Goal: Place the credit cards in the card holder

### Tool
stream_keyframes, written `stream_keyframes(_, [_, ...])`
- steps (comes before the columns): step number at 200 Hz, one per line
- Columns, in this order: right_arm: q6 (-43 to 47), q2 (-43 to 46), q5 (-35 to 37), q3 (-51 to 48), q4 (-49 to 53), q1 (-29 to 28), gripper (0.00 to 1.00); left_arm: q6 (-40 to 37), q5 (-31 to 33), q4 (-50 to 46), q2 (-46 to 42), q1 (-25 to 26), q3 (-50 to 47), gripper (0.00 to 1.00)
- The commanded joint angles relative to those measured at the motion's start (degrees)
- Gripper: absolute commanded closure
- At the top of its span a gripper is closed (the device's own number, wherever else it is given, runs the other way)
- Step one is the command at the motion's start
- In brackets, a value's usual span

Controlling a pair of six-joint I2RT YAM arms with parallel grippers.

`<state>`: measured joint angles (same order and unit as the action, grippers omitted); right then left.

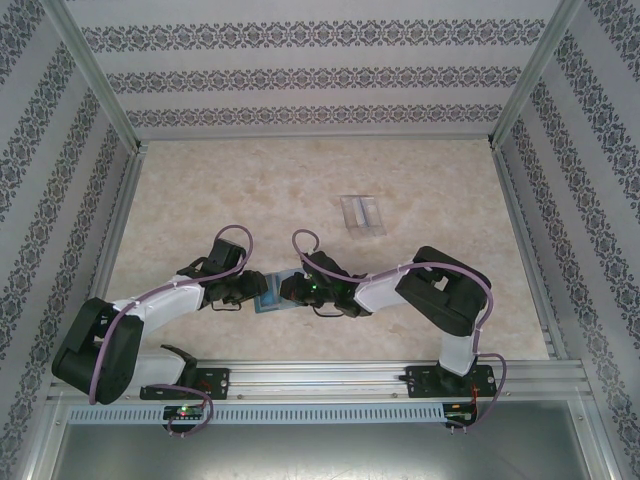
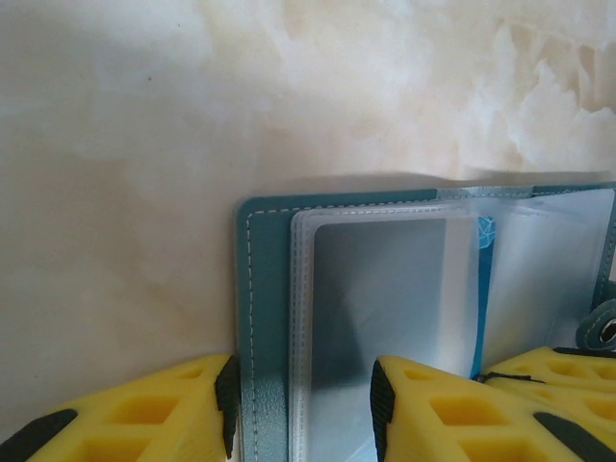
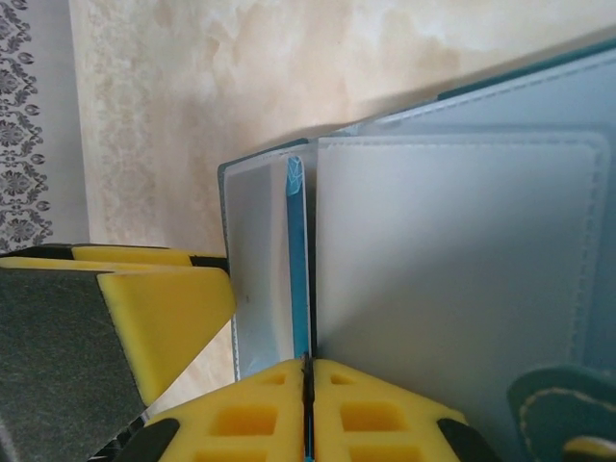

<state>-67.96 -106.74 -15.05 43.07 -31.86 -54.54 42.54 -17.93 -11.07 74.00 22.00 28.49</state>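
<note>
Grip: my right gripper (image 3: 308, 371) is clamped on the thin edge of a blue credit card (image 3: 296, 260). Its yellow ribbed fingers (image 3: 231, 419) are pressed together with only a dark seam between them.
Card: seen edge-on, slipped between two frosted sleeves (image 3: 260, 250). Its face is hidden and only the blue rim shows.
Card holder: the card holder (image 3: 452, 269) lies open on the table under both my grippers. It has a teal cover, pale stitching and rounded corners. Its far side is cut off, and so is a stitched teal tab (image 3: 553, 414).
Left gripper: my left gripper (image 2: 303, 377) has its fingers apart, astride the holder's stitched corner. I cannot tell whether the pads press on it.
Print: a blue-and-white patch under the top sleeve is too blurred to read.
Table: table (image 2: 144, 144) of marbled beige, matte.
Stand: clear plastic stand (image 1: 362, 213), well apart toward the back, its details too small to make out.
</note>
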Motion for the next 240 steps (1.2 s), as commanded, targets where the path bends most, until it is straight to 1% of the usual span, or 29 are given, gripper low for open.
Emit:
stream_keyframes(1, [1.47,-1.19,-1.38,1.77,1.79,-0.76,0.94,1.04,-2.81,2.84,0.7,-0.26,-0.64,0.57])
stream_keyframes(55, [1.52,-2.2,-2.87,3.62,2.99,-1.13,0.95,1.13,-2.63,1.38,-1.55,-0.76,-0.09,0.55])
stream_keyframes(78, [2.29,-1.73,-2.34,3.96,4.17,-1.53,0.92,1.14,-2.28,1.45,-2.76,-1.03,-0.43,0.52])
stream_keyframes(95, [3.04,-0.41,-1.37,3.48,5.16,-1.14,0.87,0.64,-2.03,0.42,-2.98,-1.27,-0.1,0.51])
stream_keyframes(105, [4.05,0.85,-0.8,3.43,6.23,-0.96,0.86,0.09,-1.78,-0.54,-3.26,-1.5,0.31,0.51])
stream_keyframes(131, [8.82,5.65,2.27,3.83,12.23,-0.83,0.8,-0.89,-0.9,-1.2,-4.25,-2.06,0.18,0.49])
stream_keyframes(143, [9.93,7.71,3.93,3.57,14.61,-0.59,0.78,-1.81,-0.94,-2.39,-4.38,-2.47,0.95,0.46])
stream_keyframes(149, [10.29,8.47,4.67,3.44,15.55,-0.59,0.77,-2.25,-0.73,-3.01,-4.62,-2.65,1.3,0.43])
stream_keyframes(159, [11.0,9.72,5.91,3.13,16.98,-0.56,0.73,-2.89,-0.26,-3.42,-4.74,-2.75,1.53,0.41])
stream_keyframes(168, [10.96,10.2,6.79,2.61,17.51,-0.56,0.69,-3.38,0.05,-3.29,-4.66,-2.84,1.6,0.4])
stream_keyframes(188, [9.15,10.55,8.63,1.26,18.72,-0.56,0.66,-4.12,-0.5,-3.84,-3.73,-3.03,2.3,0.4])
stream_keyframes(202, [7.87,10.84,10.19,0.49,20.04,-0.73,0.59,-4.49,-0.61,-4.25,-3.5,-3.03,2.5,0.41])
stream_keyframes(210, [7.78,10.72,10.62,0.28,20.62,-0.83,0.57,-4.55,-0.51,-3.71,-3.29,-3.02,2.16,0.41])
stream_keyframes(221, [7.75,10.47,11.02,0.1,21.47,-0.82,0.55,-4.67,-0.74,-3.11,-3.05,-3.05,1.89,0.41])
stream_keyframes(240, [6.67,10.16,11.2,-0.52,21.56,-0.87,0.54,-5.17,-1.22,-4.1,-2.55,-3.05,2.37,0.41])
